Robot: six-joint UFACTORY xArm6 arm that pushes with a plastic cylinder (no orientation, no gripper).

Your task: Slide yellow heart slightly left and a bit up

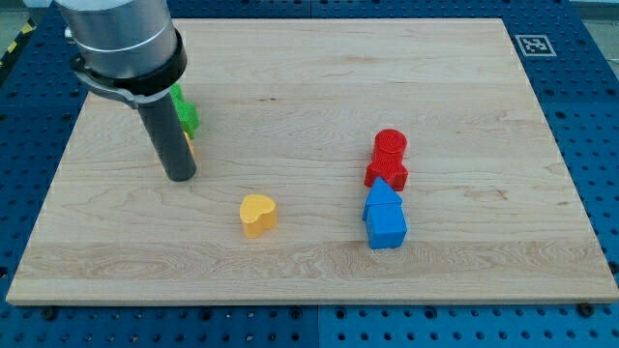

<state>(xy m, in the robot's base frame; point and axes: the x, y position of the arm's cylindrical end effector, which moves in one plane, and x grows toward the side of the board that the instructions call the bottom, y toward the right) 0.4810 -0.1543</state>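
The yellow heart (pixel 257 215) lies on the wooden board (pixel 309 87), left of the view's centre and toward the bottom. My tip (pixel 181 177) rests on the board up and to the left of the heart, with a clear gap between them. The dark rod rises from it to the grey arm body at the view's top left.
A green block (pixel 187 114) and an orange-yellow block (pixel 191 150) sit partly hidden behind the rod. A red block (pixel 389 159) stands right of centre, with a blue block (pixel 385 217) touching it just below. A fiducial tag (pixel 532 44) marks the board's top right corner.
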